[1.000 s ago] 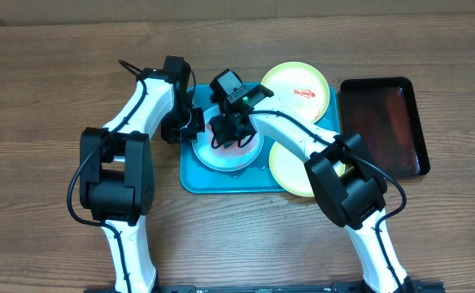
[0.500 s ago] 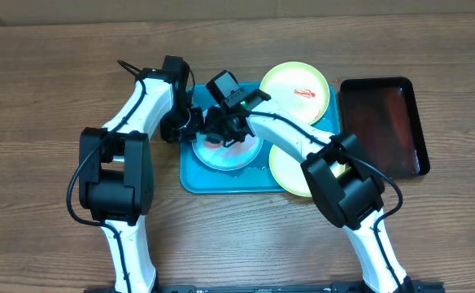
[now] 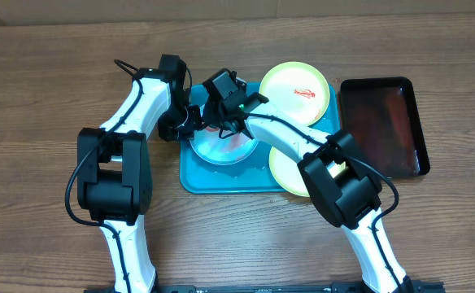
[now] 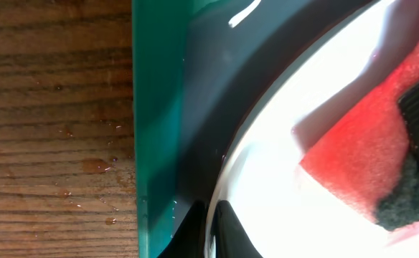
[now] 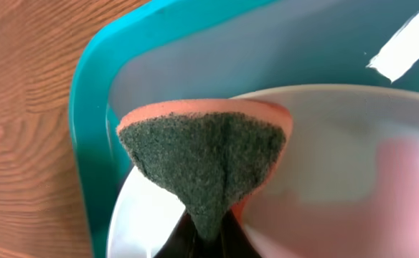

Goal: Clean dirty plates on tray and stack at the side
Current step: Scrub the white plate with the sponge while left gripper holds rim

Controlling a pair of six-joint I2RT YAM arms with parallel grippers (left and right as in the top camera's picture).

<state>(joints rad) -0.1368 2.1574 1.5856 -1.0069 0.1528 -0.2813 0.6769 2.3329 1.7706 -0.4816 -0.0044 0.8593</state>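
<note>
The pale blue-white plate [image 3: 225, 148] lies on the left part of the turquoise tray [image 3: 195, 177]. My left gripper [image 3: 187, 124] is shut on the plate's left rim; in the left wrist view its fingers [image 4: 211, 231] pinch the white rim [image 4: 267, 179]. My right gripper [image 3: 221, 114] is shut on a red sponge with a dark green scouring side [image 5: 206, 154], pressed on the plate's far-left part [image 5: 339, 150]. The sponge also shows in the left wrist view [image 4: 367, 154]. One yellow-green plate [image 3: 296, 89] carries a red smear. Another yellow-green plate [image 3: 290, 172] lies partly under my right arm.
A smaller glossy black tray [image 3: 384, 126] stands on the wooden table to the right of the plates. The turquoise tray's raised rim [image 4: 156, 107] runs close beside my left fingers. The tray's corner [image 5: 87, 93] curves round just beyond the sponge.
My right gripper has moved the sponge left and toward the far edge of the blue-white plate. My left gripper keeps its hold on the rim and has shifted slightly.
</note>
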